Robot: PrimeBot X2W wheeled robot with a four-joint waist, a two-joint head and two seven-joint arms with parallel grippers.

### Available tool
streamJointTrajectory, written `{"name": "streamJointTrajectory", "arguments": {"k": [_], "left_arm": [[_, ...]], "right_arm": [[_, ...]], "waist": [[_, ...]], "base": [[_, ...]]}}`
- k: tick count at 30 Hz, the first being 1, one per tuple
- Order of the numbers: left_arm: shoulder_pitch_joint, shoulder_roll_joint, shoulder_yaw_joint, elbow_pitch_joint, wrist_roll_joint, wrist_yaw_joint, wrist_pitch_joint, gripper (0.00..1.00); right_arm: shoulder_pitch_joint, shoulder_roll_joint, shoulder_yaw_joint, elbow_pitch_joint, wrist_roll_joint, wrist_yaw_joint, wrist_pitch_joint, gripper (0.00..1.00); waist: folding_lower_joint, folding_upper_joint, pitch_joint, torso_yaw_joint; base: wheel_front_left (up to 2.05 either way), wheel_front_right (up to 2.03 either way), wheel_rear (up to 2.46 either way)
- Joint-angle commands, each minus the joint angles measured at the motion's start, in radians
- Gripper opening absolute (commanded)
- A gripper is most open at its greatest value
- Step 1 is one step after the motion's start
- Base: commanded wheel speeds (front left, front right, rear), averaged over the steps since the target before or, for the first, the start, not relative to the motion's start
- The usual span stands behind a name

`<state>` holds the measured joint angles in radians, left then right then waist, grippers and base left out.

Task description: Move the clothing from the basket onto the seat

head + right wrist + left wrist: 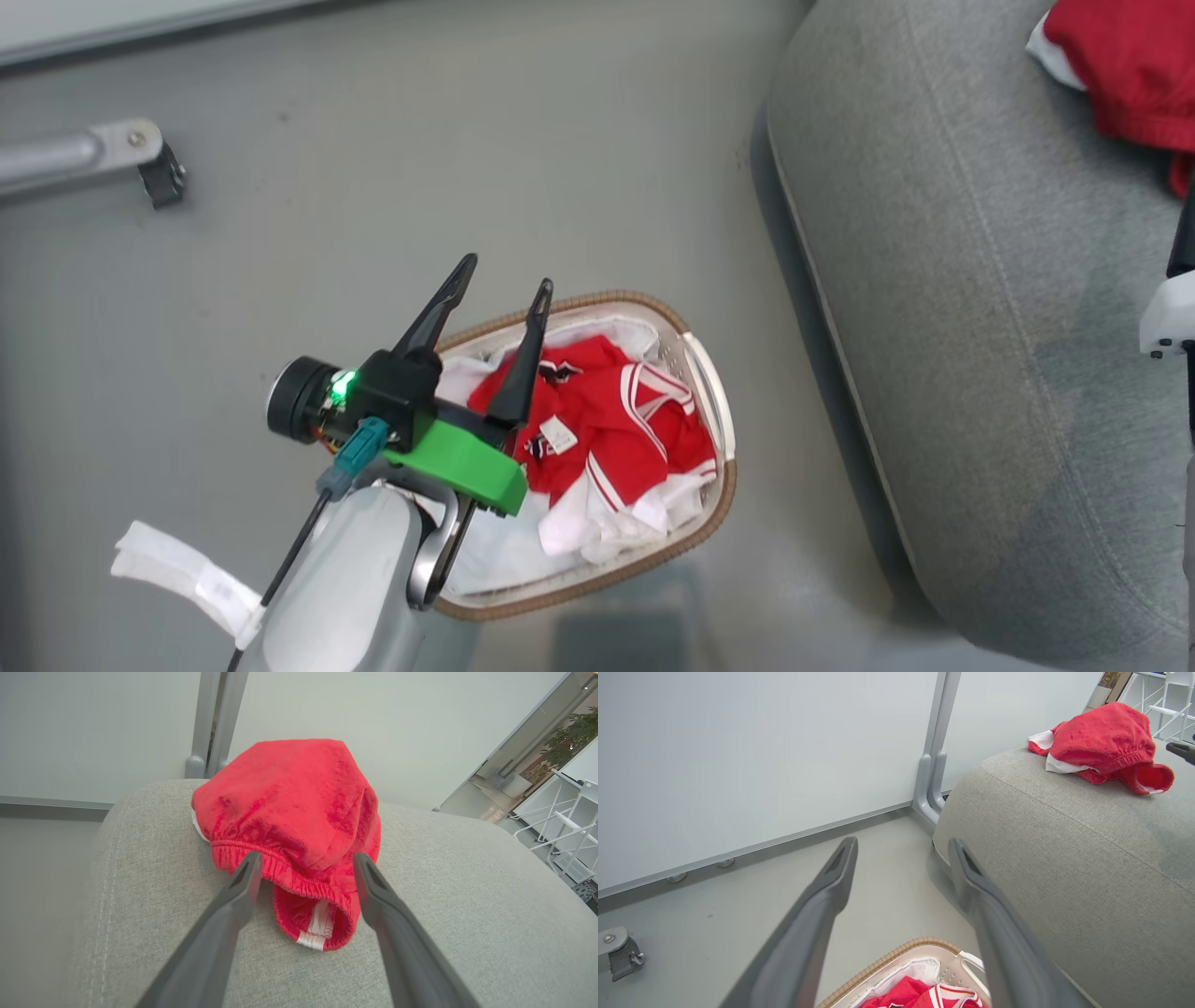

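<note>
The basket stands on the grey floor just left of the seat. It holds red clothing with white stripes, lying on a white liner. My left gripper hovers open over the basket's left rim with nothing between its fingers. In the left wrist view this gripper points past the basket rim toward the wall. Another red garment lies bunched on the seat. My right gripper is open there, its fingers either side of the garment's elastic hem.
A metal leg with a black caster crosses the floor at the far left. A white partition wall and its grey post stand behind the seat. White chairs stand beyond the seat's right end.
</note>
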<state>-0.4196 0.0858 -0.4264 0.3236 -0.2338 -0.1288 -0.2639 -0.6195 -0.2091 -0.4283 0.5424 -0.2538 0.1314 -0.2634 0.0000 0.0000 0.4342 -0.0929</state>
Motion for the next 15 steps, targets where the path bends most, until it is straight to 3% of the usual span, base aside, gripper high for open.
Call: {"name": "streamJointTrajectory", "arguments": {"k": [1,7,15], "left_arm": [[0.027,-0.002,0.013,-0.003,-0.003,0.002,-0.001,1.00],[0.086,-0.014,0.077,-0.012,-0.014,0.007,-0.001,1.00],[0.178,-0.022,0.176,-0.009,-0.015,0.021,-0.001,1.00]], "right_arm": [[0.019,-0.011,0.012,-0.004,0.010,-0.001,-0.002,1.00],[0.009,0.002,0.088,-0.008,0.043,-0.001,-0.002,1.00],[0.034,0.073,0.192,-0.010,0.104,-0.001,-0.002,1.00]], "waist": [[0.0000,0.0000,-0.101,0.013],[0.0000,0.0000,-0.210,0.052],[0.0000,0.0000,-0.313,0.112]], "base": [[0.00,0.00,0.00],[0.00,0.00,0.00],[0.00,0.00,0.00]]}}
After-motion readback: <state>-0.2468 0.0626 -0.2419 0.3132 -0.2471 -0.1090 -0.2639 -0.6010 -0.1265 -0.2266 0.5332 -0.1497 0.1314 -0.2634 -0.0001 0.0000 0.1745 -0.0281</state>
